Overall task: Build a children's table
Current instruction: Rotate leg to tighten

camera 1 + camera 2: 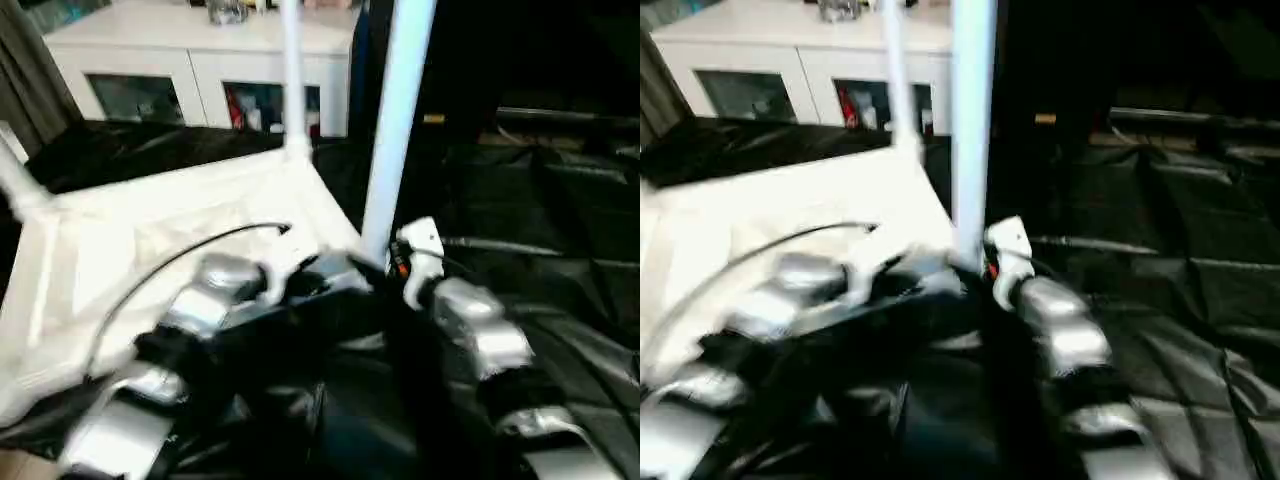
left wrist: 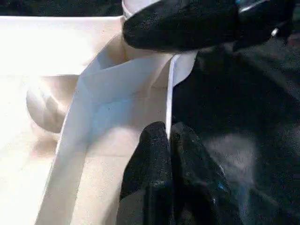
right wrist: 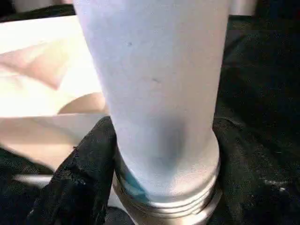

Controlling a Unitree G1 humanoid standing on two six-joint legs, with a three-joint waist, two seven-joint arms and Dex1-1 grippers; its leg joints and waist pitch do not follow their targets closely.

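- Fingers first: left gripper is pinched closed on the thin rim of the tabletop, likely to steady it; right gripper has its fingers spread wide around the base of a leg, touching it on both sides, so it looks gripped.
- Children's table lies upside down on black sheeting, ribbed underside up so the sockets are reachable.
- Near-corner leg stands upright at its socket, probably being seated or screwed in.
- Far leg is already upright; another leg is at the left corner.
- White cabinet stands behind.
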